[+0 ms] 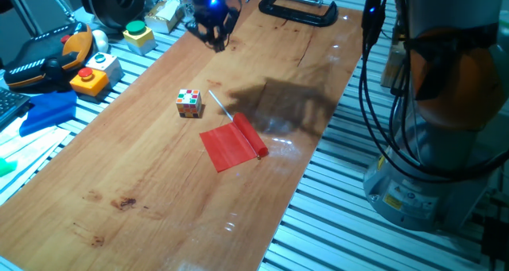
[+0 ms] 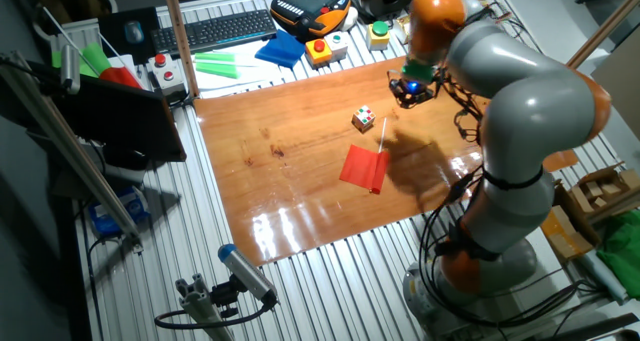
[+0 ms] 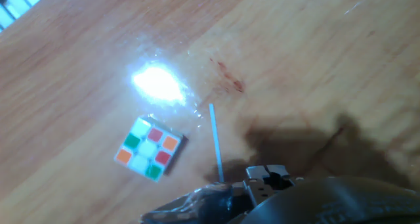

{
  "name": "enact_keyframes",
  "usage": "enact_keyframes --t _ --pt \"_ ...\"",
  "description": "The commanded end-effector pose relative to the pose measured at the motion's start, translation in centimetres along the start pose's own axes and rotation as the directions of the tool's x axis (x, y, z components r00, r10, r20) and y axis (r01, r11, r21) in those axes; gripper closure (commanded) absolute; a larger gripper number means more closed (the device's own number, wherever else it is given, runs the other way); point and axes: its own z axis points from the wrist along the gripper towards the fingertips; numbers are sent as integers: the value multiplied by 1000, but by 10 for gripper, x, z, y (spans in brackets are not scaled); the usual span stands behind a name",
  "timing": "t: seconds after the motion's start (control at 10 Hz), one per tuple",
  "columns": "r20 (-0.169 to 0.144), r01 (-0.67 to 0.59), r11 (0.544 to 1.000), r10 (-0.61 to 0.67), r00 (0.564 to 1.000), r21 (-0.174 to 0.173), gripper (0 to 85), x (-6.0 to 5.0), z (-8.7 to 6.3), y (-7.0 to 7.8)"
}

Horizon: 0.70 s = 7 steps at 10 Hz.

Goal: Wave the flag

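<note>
The flag lies flat on the wooden table, a red cloth (image 1: 233,146) partly rolled at one edge, with its thin white stick (image 1: 221,106) pointing to the far side. It also shows in the other fixed view (image 2: 363,168). In the hand view only the stick (image 3: 215,142) shows; the cloth is out of view. My gripper (image 1: 213,34) hangs above the far end of the table, away from the flag and empty, fingers shut. It also shows in the other fixed view (image 2: 412,89). In the hand view only a small part of the gripper (image 3: 266,177) shows at the bottom edge.
A small multicoloured puzzle cube (image 1: 188,102) stands just left of the stick, also seen in the hand view (image 3: 148,148). A black clamp (image 1: 298,9) sits at the far table edge. Button boxes (image 1: 89,76) and a blue cloth (image 1: 44,112) lie off the table's left side.
</note>
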Motion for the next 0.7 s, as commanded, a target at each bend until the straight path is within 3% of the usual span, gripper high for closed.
enact_keyframes --t 0.0,0.1,0.4,0.6 --pt "-19 1 1000 -1 1000 -29 843 -1 -53 -3" --pt "-35 8 999 -10 999 -49 843 -2 -55 -4" --pt "-7 57 998 -57 998 0 843 -2 -55 -3" --pt "-4 74 997 -74 997 9 843 -3 -55 -3"
